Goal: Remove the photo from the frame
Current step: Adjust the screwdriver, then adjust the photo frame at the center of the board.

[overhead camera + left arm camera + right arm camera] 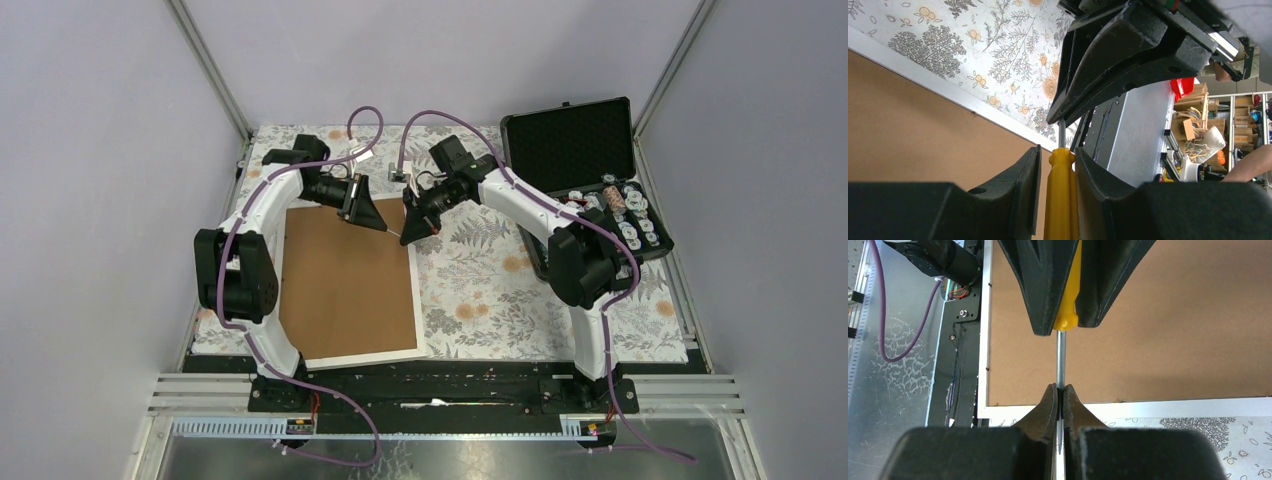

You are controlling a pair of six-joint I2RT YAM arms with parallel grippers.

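Observation:
The frame (345,290) lies face down at the left of the table, its brown fibreboard back (1173,315) up inside a thin white border. The photo is hidden under it. A screwdriver (397,232) hangs between both grippers over the frame's far right corner. My right gripper (1058,387) is shut on its metal shaft (1061,360). My left gripper (1058,150) straddles the yellow handle (1062,200). One finger touches the handle and a thin gap shows at the other. From above, the left gripper (383,225) and the right gripper (410,235) nearly meet.
A floral cloth (480,290) covers the table. An open black foam-lined case (580,150) stands at the back right, with several small round parts (625,215) in its lower half. Both arms arch over the back of the cloth.

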